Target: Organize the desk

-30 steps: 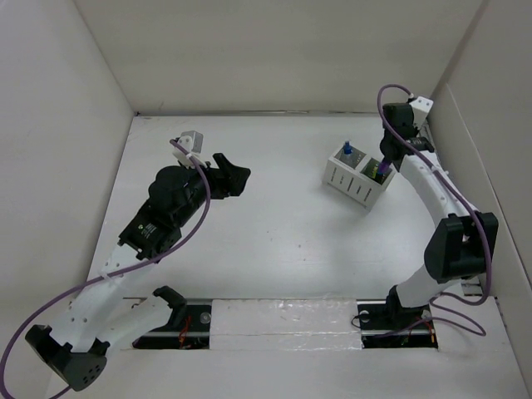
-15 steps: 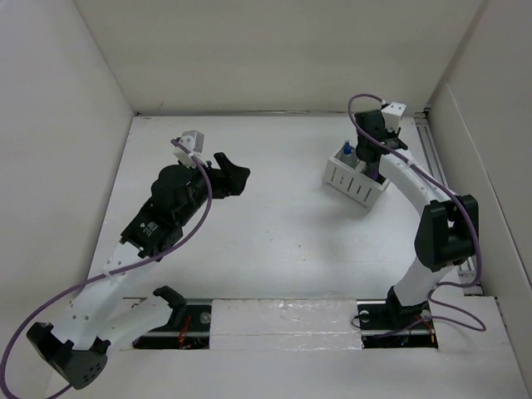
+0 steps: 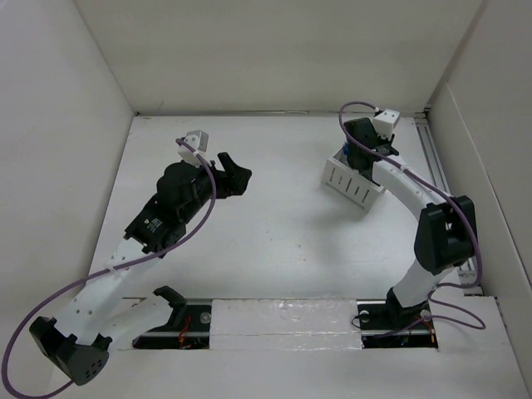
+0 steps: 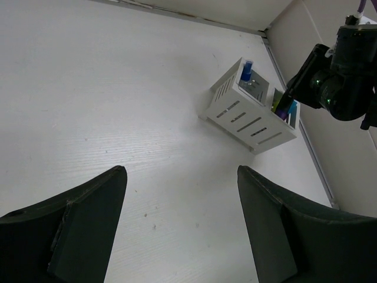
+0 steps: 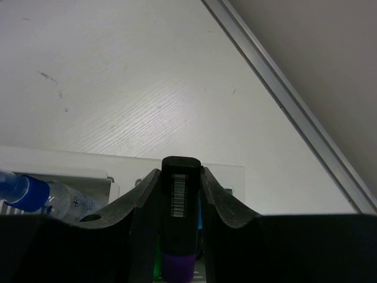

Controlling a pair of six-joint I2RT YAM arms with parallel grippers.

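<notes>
Clamps marker (image 5: 181, 200) in right gripper (image 5: 179, 175) at pen holder (image 4: 247, 121), left gripper (image 4: 179, 177) spread empty. May snag the rim and tip it if lowered askew.

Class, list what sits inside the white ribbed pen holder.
One compartment holds a blue-capped bottle. The other holds coloured markers, one black-and-purple marker clamped by the right gripper. Their lower parts are hidden by the holder's walls.

In the right wrist view the marker (image 5: 181, 197) ran off the bottom edge and the bottle (image 5: 41, 197) off the left. From above, the right arm (image 3: 401, 181) covered what stood in the pen holder (image 3: 349, 184). The marker's barcode was too small to read.
</notes>
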